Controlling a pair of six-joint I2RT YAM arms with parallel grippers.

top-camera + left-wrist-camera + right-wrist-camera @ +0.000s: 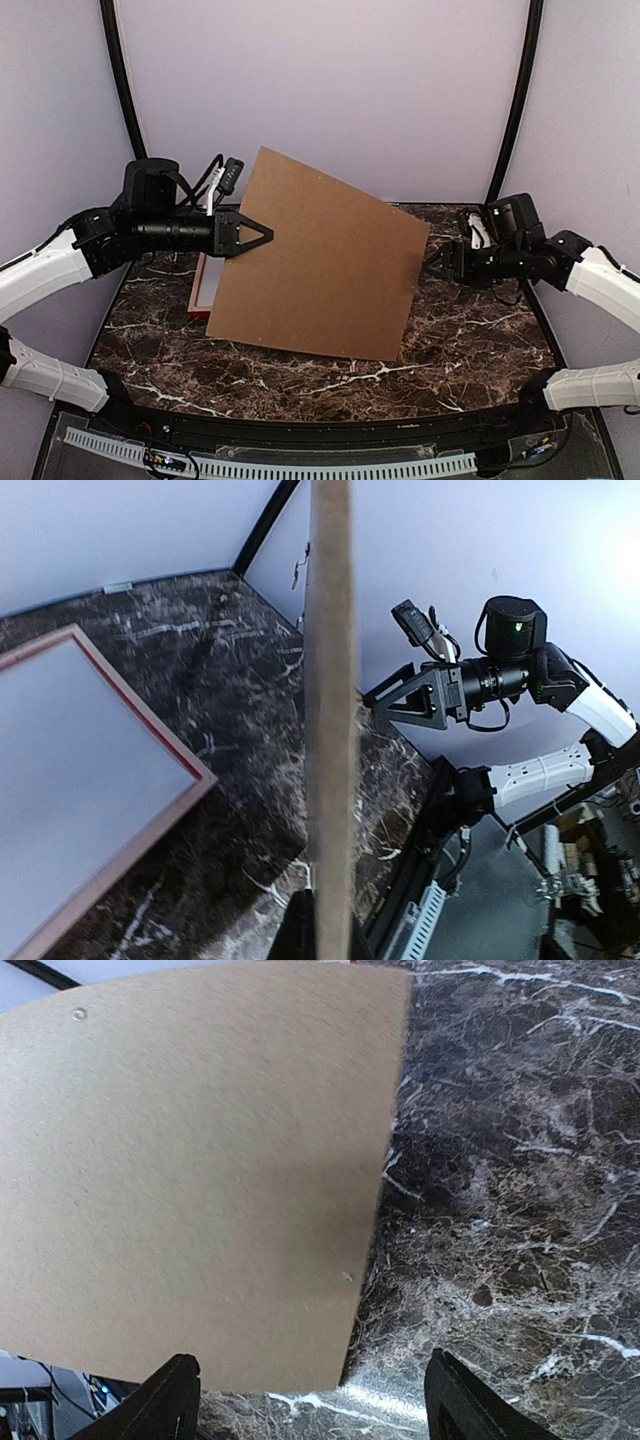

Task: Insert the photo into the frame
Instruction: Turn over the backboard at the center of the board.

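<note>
First, compare the views. From the top external camera you see the brown backing board (320, 265) raised and tilted across the middle of the picture. It covers most of the frame (200, 292), which lies flat on the marble table (470, 340). Only a red rail and a pale strip show past the board's left edge.

The left wrist camera shows what that view hides. The board appears edge-on as a vertical strip in the centre. At lower left, the frame's red corner borders a pale grey surface; you cannot tell whether this is the photo.

The left gripper (265, 235) is clamped on the board's upper left edge. In the right wrist camera, the right gripper (438, 262) is spread wide, its fingers (175, 1400) low in the picture. The board's right edge lies between them and nothing is gripped.
</note>
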